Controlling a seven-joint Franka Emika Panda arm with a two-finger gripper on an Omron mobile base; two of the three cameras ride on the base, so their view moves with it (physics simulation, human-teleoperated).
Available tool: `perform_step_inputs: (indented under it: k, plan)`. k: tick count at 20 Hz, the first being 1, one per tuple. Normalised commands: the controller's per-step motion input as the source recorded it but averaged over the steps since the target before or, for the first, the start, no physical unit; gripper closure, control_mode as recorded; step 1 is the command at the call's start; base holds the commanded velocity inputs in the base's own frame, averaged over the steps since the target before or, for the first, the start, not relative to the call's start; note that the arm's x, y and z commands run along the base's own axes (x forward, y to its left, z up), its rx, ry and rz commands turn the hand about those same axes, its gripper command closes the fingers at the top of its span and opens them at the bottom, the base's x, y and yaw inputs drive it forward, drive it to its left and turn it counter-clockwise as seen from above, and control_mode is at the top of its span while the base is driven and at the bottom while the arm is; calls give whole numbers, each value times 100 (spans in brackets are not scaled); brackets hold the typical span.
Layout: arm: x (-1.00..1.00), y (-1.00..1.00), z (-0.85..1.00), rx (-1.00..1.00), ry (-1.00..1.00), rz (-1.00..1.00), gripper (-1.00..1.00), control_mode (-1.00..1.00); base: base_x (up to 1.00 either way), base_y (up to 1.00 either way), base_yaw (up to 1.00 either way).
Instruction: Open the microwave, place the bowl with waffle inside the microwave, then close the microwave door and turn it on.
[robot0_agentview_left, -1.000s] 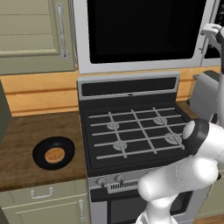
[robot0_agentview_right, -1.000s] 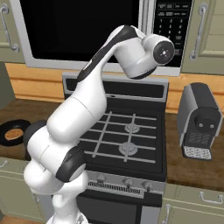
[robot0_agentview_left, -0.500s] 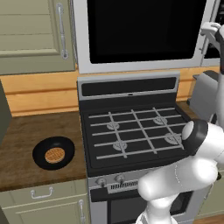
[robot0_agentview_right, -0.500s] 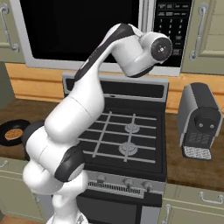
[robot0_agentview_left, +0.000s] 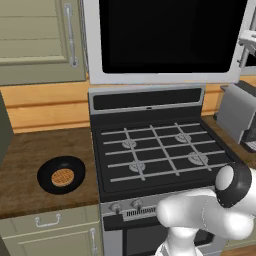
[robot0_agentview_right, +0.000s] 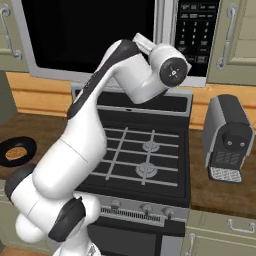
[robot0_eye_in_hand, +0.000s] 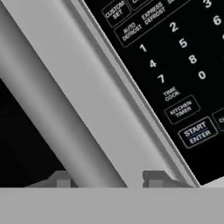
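Observation:
The microwave (robot0_agentview_left: 165, 77) hangs above the stove with its door (robot0_agentview_right: 90, 40) slightly ajar. In the hand view my gripper (robot0_eye_in_hand: 109, 178) is shut on the microwave door handle (robot0_eye_in_hand: 52, 118), a silver bar that runs between the two fingertips (robot0_eye_in_hand: 155, 178). The dark button panel (robot0_eye_in_hand: 175, 57) lies just beside the bar. My hand (robot0_agentview_left: 247, 42) is raised at the microwave's right edge. The black bowl (robot0_agentview_left: 50, 182) sits on the wooden counter left of the stove, far below the gripper. The waffle (robot0_agentview_left: 62, 177) lies in it. The bowl (robot0_agentview_right: 27, 146) also shows at the left edge of the right base view.
A black gas stove (robot0_agentview_left: 155, 150) stands directly under the microwave. A grey coffee machine (robot0_agentview_right: 227, 137) stands on the counter to its right. Beige cabinets (robot0_agentview_left: 40, 40) flank the microwave on both sides. My arm arches over the stove's left half.
The wrist has shifted slightly at the handle. The door has swung out a little; the bowl and the waffle have not moved.

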Motion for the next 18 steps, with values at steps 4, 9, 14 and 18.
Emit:
perform_step_inputs:
  k: [4,9,14,18]
  plan:
    - [-100,4,0,0,-5,-34,100,-100,0,0,0]
    - [-100,5,0,-1,9,-40,100,-100,0,0,0]
    - [-100,0,0,-5,15,-31,100,-100,0,0,0]
    - [-100,0,0,-10,4,-20,100,-100,0,0,0]
